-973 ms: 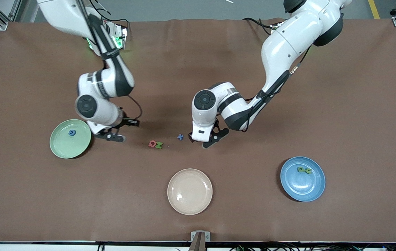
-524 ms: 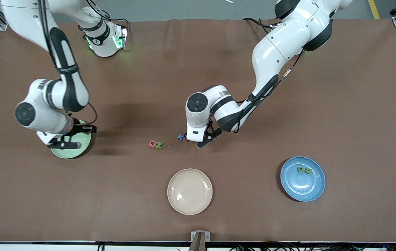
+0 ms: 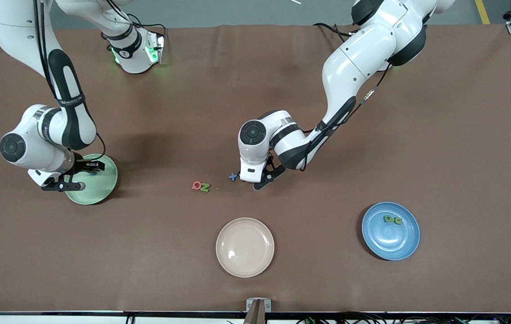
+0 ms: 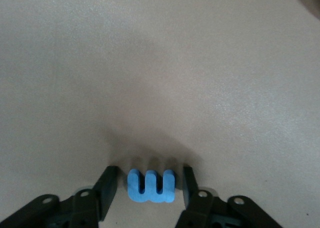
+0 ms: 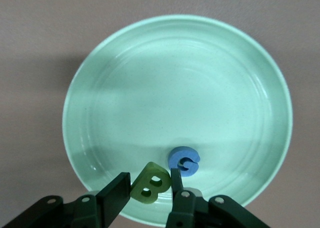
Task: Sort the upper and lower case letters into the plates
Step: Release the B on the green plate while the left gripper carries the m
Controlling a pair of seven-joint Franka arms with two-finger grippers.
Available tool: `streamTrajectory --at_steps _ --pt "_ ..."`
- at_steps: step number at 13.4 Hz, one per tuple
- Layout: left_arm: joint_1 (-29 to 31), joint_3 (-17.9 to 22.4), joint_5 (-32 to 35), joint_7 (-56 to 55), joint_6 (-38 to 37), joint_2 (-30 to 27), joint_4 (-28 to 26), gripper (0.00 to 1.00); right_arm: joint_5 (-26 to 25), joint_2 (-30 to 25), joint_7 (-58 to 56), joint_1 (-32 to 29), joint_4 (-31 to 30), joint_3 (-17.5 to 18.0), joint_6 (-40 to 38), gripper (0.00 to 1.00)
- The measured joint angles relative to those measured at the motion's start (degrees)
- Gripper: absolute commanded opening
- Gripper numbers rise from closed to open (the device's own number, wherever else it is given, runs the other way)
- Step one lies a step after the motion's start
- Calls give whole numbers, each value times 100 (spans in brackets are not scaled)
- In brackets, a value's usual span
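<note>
Green B (image 5: 148, 189) sits pinched in my right fingers (image 5: 114, 192) over the pale green plate (image 5: 100, 88), ready to drop; my left fingers (image 4: 106, 185), half-wide, straddle the blue letter (image 4: 150, 186) on the surface (image 4: 160, 63), needing closure.

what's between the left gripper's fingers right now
A blue letter lies on the table between the left gripper's fingers, with small gaps either side. The left wrist view shows it.

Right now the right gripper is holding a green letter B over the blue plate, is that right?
Not quite. The right gripper does hold the green letter B, but over the pale green plate, not the blue plate. The right wrist view shows it.
</note>
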Motion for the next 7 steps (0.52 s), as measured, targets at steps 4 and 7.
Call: streamTrajectory --at_steps 4,7 --pt "19 13 -5 0 2 -16 70 0 5 216 0 9 -27 58 225 23" --pt "337 243 2 120 -71 -321 235 0 6 246 1 17 -25 69 242 38"
